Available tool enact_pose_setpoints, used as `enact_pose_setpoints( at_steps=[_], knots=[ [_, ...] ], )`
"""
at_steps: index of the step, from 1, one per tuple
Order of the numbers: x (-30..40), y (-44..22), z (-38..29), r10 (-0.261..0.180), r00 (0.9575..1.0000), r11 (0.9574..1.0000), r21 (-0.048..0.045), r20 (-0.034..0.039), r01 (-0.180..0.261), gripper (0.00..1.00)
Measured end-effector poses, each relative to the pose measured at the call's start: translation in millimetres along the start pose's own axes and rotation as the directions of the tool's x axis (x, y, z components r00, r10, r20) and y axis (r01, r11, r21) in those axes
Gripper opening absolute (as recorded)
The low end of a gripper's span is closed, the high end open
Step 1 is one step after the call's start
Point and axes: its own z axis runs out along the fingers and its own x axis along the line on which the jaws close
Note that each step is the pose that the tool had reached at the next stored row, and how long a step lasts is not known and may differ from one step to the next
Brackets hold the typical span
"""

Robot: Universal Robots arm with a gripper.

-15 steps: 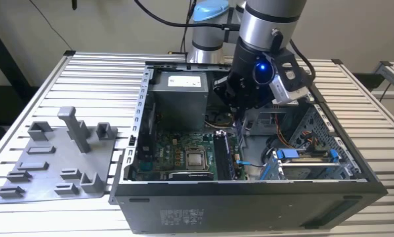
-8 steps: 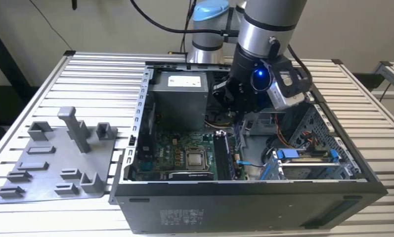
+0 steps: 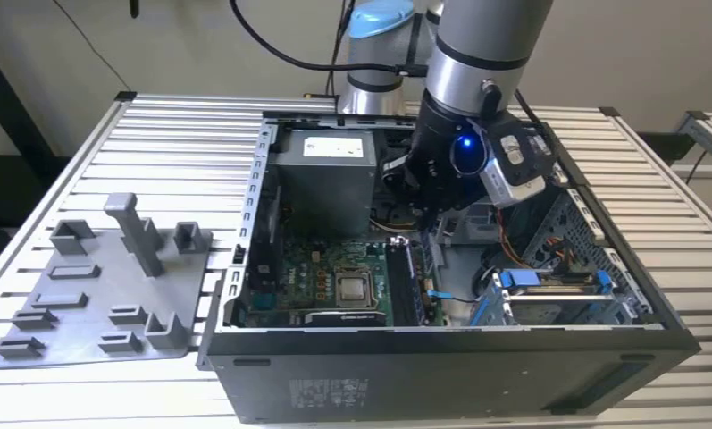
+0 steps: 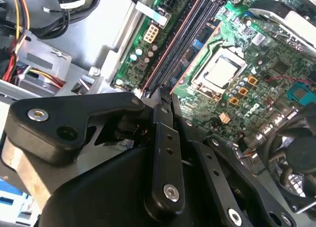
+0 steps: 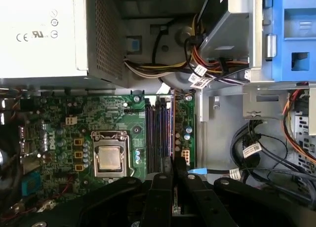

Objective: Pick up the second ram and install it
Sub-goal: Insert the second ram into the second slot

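Farthest to the exterior view's left of the processor (image 3: 356, 288), a grey tray (image 3: 94, 304) with upright posts lies on the slatted bench (image 3: 165, 143). It is well apart from the processor and outside the open computer case (image 3: 451, 380). Inside the case, the grey power-supply box (image 3: 322, 179) sits beyond the processor, toward the far wall. The processor lies in its socket on the green board (image 5: 59, 118) (its metal lid catches the light).

Just to the exterior view's right of the processor run the memory slots (image 5: 158, 128). There the second ram (image 3: 413, 279) shows on edge, a long dark strip with a pale mark on its side; whether it is in a slot yet I cannot tell. The pincer (image 5: 173, 162) hangs over these slots at the end of the silver arm (image 3: 481, 54). In both wrist views its black fingers (image 5: 165, 185) are drawn together, with a thin slit between them and the tips right above the slot line beside the processor. Whether that slit nips the stick's upper edge I cannot tell, since the fingers hide it.

Farther to the exterior view's right of the processor, a bundle of coloured cables (image 5: 217, 69) crosses the bare metal floor of the case. A blue drive bracket (image 3: 547, 281) stands farthest from the processor, near the case's side wall.
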Motion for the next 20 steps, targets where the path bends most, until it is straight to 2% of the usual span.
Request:
enact_pose_setpoints(
  at_steps=[4, 10, 15, 20],
  knots=[
    [2.7, -0.8, 0.6, -0.002, 1.0000, 1.0000, -0.0001, 0.0002, 0.002, 0.14],
    [10.0, -2.6, 6.6, -0.008, 1.0000, 1.0000, -0.0005, 0.0010, 0.008, 0.14],
    [11.9, -3.5, 13.8, -0.011, 0.9999, 0.9999, -0.0032, 0.0009, 0.011, 0.14],
    [11.9, -3.8, 14.4, -0.011, 0.9999, 0.9999, -0.0052, 0.0004, 0.011, 0.14]
  ],
)
